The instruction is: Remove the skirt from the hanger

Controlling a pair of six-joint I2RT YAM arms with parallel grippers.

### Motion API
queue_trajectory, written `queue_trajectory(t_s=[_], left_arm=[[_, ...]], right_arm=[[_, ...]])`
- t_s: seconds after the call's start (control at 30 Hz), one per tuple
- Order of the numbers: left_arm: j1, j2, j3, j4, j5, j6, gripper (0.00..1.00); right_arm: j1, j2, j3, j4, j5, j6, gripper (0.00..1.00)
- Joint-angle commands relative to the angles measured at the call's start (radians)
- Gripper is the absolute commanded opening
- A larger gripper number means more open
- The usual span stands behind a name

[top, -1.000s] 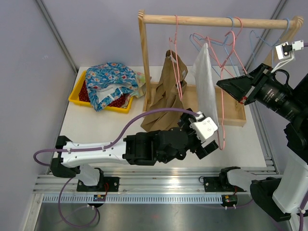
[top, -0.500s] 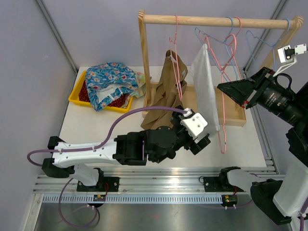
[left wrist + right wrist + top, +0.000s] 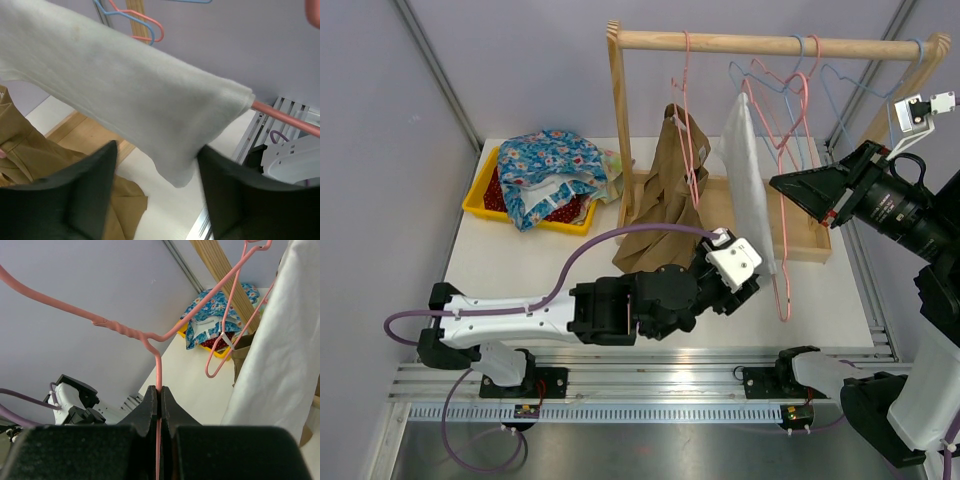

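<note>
A white skirt [image 3: 748,190] hangs on a pink wire hanger [image 3: 790,170] under the wooden rail [image 3: 770,42]. My right gripper [image 3: 777,183] is shut on the hanger's wire [image 3: 159,365], with the skirt [image 3: 280,355] just to its left. My left gripper [image 3: 750,285] is open below the skirt's lower corner. In the left wrist view the corner [image 3: 175,165] dips between its two dark fingers [image 3: 90,195], apart from the left one but against the right one. The hanger's bar [image 3: 285,117] pokes out of the skirt's end.
A brown garment [image 3: 660,200] hangs on another pink hanger [image 3: 688,120] left of the skirt. Blue and pink empty hangers [image 3: 840,80] hang on the rail at the right. A yellow bin [image 3: 480,190] of floral clothes sits at the back left. The rack's wooden base [image 3: 805,240] lies behind the skirt.
My left gripper drew back left and now sits slightly right again under the skirt's corner. My right gripper and the hanger shifted a little; the hangers on the rail swung.
</note>
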Motion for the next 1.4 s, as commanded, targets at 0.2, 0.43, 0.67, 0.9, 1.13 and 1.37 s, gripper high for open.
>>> queue_trajectory(t_s=[0.2, 0.43, 0.67, 0.9, 1.13, 1.37], left_arm=[[0.061, 0.000, -0.024, 0.185, -0.006, -0.024, 0.18], [0.075, -0.087, -0.160, 0.236, 0.004, -0.093, 0.00], [-0.001, -0.193, -0.481, 0.254, 0.019, -0.383, 0.00], [-0.199, -0.227, -0.671, 0.101, -0.156, -0.652, 0.00], [-0.325, -0.252, -0.671, -0.080, -0.278, -0.822, 0.00], [-0.389, -0.272, -0.668, -0.241, -0.338, -0.980, 0.00]], right_arm=[[0.003, -0.006, 0.021, 0.087, -0.071, 0.022, 0.00], [0.003, -0.009, -0.030, 0.103, -0.010, -0.004, 0.00], [0.003, 0.068, 0.097, 0.074, 0.066, -0.054, 0.00], [0.003, 0.143, 0.196, 0.063, 0.129, -0.090, 0.00], [0.003, 0.145, 0.076, 0.184, 0.168, -0.070, 0.00], [0.003, 0.233, 0.122, 0.221, 0.234, -0.100, 0.00]])
